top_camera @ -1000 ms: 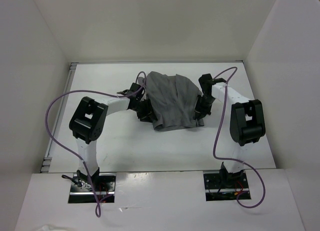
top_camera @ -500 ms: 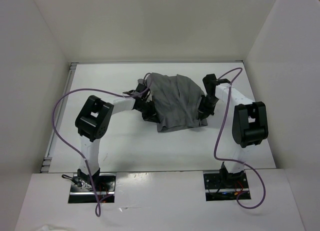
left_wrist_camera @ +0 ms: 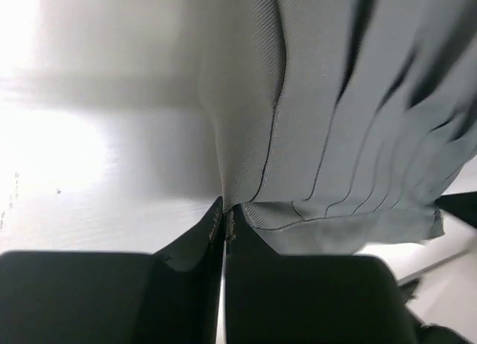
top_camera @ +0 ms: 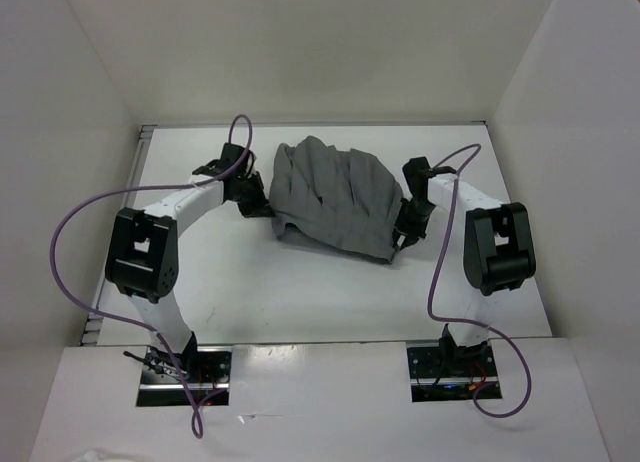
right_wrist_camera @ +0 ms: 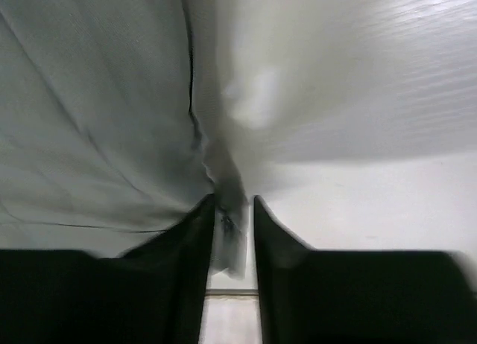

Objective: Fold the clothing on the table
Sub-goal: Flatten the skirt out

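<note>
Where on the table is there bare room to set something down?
The widest bare patch is the near strip of the table between the clothing and the arm bases. The far left corner is free too. Crowded: the middle, where the left gripper and right gripper flank the clothing.

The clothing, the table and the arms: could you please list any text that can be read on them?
None: no word, label, brand, number or sign is readable in any view.
The clothing is plain grey, no print or tag showing.
The table and the arms' base plates show no legible marks.
</note>
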Robot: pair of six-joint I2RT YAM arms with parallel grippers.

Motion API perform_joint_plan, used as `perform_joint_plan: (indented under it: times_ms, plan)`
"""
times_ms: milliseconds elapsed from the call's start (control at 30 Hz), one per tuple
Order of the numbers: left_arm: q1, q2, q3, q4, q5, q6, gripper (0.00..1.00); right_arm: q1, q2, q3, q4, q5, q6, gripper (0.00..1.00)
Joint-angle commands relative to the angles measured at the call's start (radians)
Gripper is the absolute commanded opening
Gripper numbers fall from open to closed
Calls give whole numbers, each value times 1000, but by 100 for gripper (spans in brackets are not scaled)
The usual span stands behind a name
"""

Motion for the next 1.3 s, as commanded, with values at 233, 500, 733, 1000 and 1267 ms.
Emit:
perform_joint_plan:
  times_ms: [233, 500, 733, 1000, 1267]
  plan:
    - [-35, -24, -193, -25, 4, 31, 0, -9, -139, 35, -137, 240, 30, 50]
    - [-35, -164, -202, -141, -15, 42, 69, 27, -140, -7, -71, -4, -1, 51]
    - [-35, -276, -288, -148, 25, 5, 70, 36, -112, -30, -62, -24, -10, 52]
    - [-35, -183, -308, -102, 24, 34, 58, 36, -112, -2, -72, 6, -1, 52]
    - [-44, -63, -299, -48, 14, 34, 53, 36, -152, -20, -82, 6, 31, 52]
